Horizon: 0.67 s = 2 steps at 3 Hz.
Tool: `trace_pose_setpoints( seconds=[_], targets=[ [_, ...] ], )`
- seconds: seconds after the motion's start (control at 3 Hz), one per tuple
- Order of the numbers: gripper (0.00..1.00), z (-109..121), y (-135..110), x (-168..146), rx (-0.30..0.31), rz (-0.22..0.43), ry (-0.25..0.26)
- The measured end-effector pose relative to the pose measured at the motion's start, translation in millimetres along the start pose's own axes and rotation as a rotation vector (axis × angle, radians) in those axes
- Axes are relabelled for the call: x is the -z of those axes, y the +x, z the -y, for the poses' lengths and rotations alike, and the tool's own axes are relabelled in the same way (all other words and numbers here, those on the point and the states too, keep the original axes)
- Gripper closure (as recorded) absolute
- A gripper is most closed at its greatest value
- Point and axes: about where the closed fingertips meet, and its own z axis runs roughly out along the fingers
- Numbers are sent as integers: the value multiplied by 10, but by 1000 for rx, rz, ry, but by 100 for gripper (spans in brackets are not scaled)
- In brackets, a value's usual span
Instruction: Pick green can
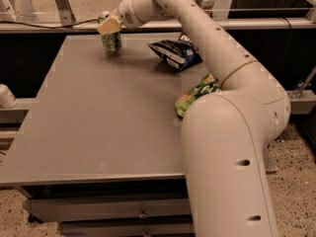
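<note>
The green can (111,41) stands upright near the far left edge of the grey table (98,122). It is slim and light green with pale markings. My gripper (109,25) is at the can's top, its tan tip covering the upper part of the can. The arm reaches across from the right foreground over the table to it.
A dark blue snack bag (175,53) lies to the right of the can. A flat green snack bag (197,94) lies at the table's right edge, partly hidden by my arm. A metal rail (49,26) runs behind the table. Drawers sit under the front edge.
</note>
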Motion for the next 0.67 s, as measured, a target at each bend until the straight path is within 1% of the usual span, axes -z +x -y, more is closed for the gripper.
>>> trace_pose_setpoints(
  seconds=[0.33, 0.67],
  targets=[
    [100, -110, -209, 267, -2, 72, -9],
    [100, -353, -516, 591, 4, 179, -32]
  ],
)
